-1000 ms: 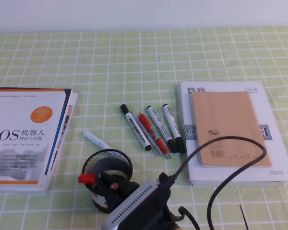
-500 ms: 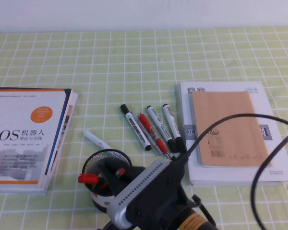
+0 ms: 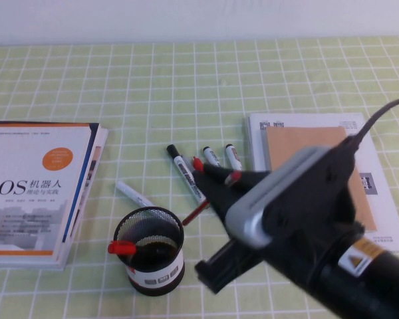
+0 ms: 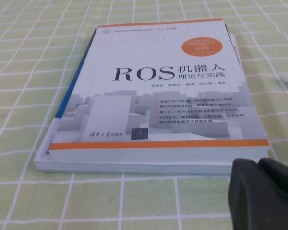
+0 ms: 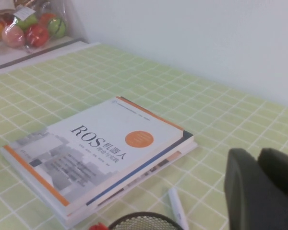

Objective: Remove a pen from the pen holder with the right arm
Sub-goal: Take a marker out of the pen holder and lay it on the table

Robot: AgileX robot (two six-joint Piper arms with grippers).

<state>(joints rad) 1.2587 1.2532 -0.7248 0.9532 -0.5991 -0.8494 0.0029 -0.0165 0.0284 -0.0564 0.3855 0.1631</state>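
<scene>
Holding a red pen (image 3: 196, 211) clamped in the right gripper (image 3: 211, 183) just beside the pen holder (image 3: 153, 272), apparently clear of its rim, likely needing only a set-down on the table (image 3: 186, 86) next, with the left gripper (image 4: 266, 191) parked beside the book (image 4: 149, 96).

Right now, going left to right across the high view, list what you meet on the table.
ROS book → mesh pen holder → right gripper, shut on a red pen → brown notebook. The left gripper is outside this view, by the ROS book.
</scene>
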